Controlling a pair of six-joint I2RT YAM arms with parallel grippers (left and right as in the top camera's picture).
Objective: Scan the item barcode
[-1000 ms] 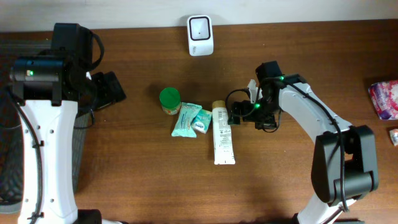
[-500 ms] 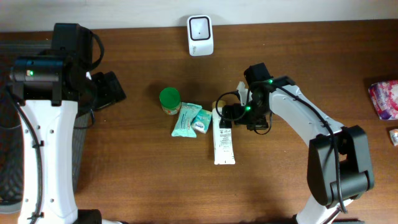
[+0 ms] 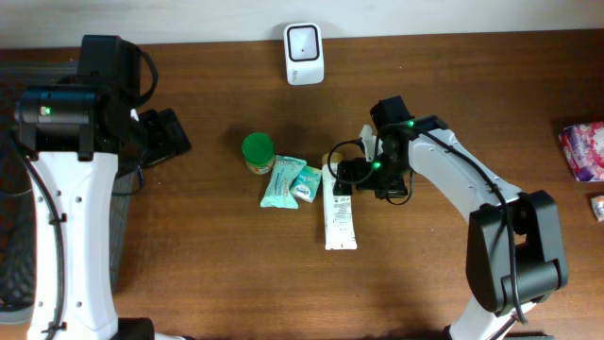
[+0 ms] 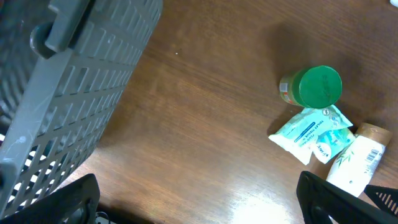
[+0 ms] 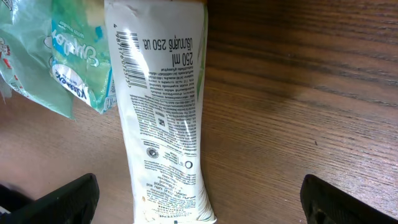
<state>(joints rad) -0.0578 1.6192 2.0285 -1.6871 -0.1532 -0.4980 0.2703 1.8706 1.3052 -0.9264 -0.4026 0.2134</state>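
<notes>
A white tube [image 3: 340, 215] lies on the wooden table, cap end towards the back, with its barcode [image 5: 127, 53] facing up. Next to it lie two teal tissue packs [image 3: 283, 182] and a green-lidded jar [image 3: 257, 151]. The white scanner [image 3: 304, 53] stands at the back edge. My right gripper [image 3: 338, 178] hangs open over the tube's middle. In the right wrist view the tube [image 5: 163, 118] runs between the spread fingers [image 5: 59, 202], nearer the left one, with nothing gripped. My left gripper [image 3: 170, 137] stands open and empty, well left of the items, over bare table [image 4: 198, 205].
A grey slatted basket [image 4: 68, 93] stands by the left arm at the table's left edge. A pink packet [image 3: 583, 151] and a small item [image 3: 597, 206] lie at the far right edge.
A second ago my right gripper was further right. It slid left to the tube's middle and has since held still. The left arm has not moved.
</notes>
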